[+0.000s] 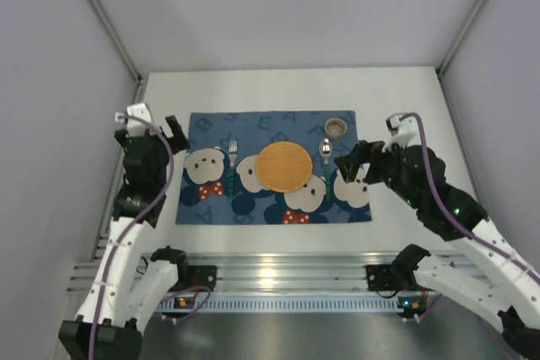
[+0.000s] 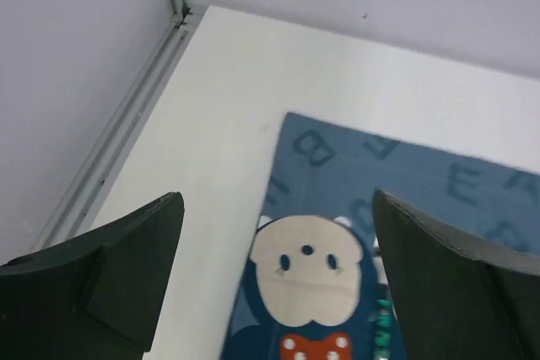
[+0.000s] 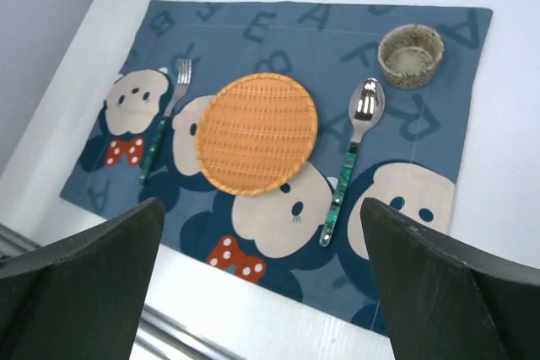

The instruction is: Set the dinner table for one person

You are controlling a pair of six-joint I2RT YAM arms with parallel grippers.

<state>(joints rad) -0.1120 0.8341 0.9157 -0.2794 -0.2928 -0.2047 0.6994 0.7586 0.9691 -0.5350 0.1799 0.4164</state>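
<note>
Blue cloth mat (image 1: 278,128) is lying flat near the middle of the white dinner table (image 1: 253,90), long edge running parallel to the near rail. Print is showing cartoon bear faces with red polka-dot bows, plus scattered darker letters: B, E, A, R. No other writing is reading clearly.

Orange woven plate (image 3: 256,132) is sitting at mat centre, with fork (image 3: 164,120) lying just left of it and spoon (image 3: 354,158) just right. Small woven bowl (image 3: 410,55) is sitting beyond the spoon.

Right wrist view is taking in the whole setting. Left wrist view is catching only the mat's far left corner, one bear face, a sliver of green handle and bare tabletop.

Left gripper (image 2: 277,200) is hanging spread wide over the mat's left edge, gripping nothing. Right gripper (image 3: 261,204) is gaping fully too, empty, over the mat's right side.
</note>
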